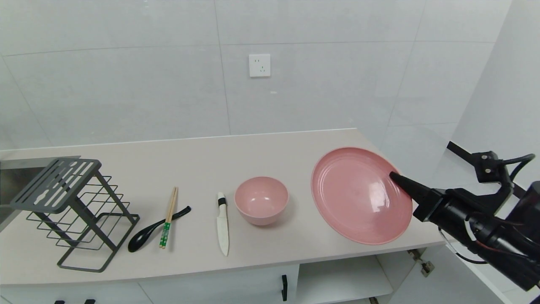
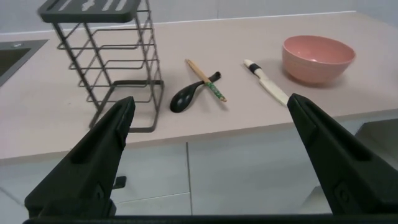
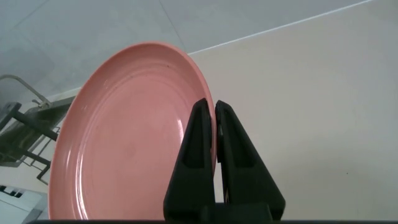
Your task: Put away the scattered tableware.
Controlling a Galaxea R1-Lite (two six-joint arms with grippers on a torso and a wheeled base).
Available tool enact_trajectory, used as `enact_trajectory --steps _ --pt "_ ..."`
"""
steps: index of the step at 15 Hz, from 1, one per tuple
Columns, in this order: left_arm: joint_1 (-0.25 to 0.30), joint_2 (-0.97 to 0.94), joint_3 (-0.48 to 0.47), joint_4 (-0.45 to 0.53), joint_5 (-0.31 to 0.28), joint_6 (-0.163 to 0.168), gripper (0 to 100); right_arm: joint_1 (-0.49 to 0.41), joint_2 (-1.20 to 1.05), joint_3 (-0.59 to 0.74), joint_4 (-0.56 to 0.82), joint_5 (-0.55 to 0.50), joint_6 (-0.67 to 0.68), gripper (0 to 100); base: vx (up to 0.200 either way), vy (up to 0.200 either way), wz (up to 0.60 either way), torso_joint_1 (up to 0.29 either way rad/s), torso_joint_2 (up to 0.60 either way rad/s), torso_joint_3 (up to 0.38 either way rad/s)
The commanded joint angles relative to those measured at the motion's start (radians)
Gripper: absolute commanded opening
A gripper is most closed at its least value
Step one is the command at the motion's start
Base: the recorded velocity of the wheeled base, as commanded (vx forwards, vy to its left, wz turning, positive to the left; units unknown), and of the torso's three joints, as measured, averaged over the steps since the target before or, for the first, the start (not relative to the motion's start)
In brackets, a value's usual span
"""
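At three o'clock on the bench [image 1: 202,156], my right claw [image 1: 395,177] clamped on the pink plate [image 1: 358,196], my left claw [image 2: 209,102] spread wide, its wrist view facing the rack [image 2: 106,56].

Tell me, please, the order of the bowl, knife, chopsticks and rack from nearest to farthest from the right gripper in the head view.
1. Pink bowl, beside the pink plate held by the right gripper.
2. White knife, mid-counter.
3. Chopsticks, crossing the black spoon.
4. Wire rack, far left.

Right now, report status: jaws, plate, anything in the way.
Right gripper: jaws shut on pink plate rim, plate tilted. Left gripper: jaws open, empty. Bowl, knife, chopsticks, spoon lie between plate and rack.
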Motion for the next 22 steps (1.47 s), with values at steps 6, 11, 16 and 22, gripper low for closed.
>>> enact_trajectory --steps 6,11,16,22 --pt "0.009 0.066 -0.133 -0.32 -0.021 -0.043 100 -0.001 -0.069 0.011 -0.001 0.004 -0.003 0 0.0 0.0 0.0 0.0 0.0 0.0" --pt "-0.123 0.28 -0.304 -0.115 -0.044 -0.072 100 -0.038 -0.094 0.014 -0.001 0.006 -0.013 0 0.0 0.0 0.0 0.0 0.0 0.0" --pt "-0.183 0.581 -0.345 -0.124 -0.205 -0.072 100 -0.053 -0.095 0.028 -0.001 0.007 -0.058 0 0.0 0.0 0.0 0.0 0.0 0.0" --pt "-0.202 1.001 -0.368 -0.328 -0.228 -0.064 100 -0.048 -0.088 0.037 -0.001 0.007 -0.058 0 0.0 0.0 0.0 0.0 0.0 0.0"
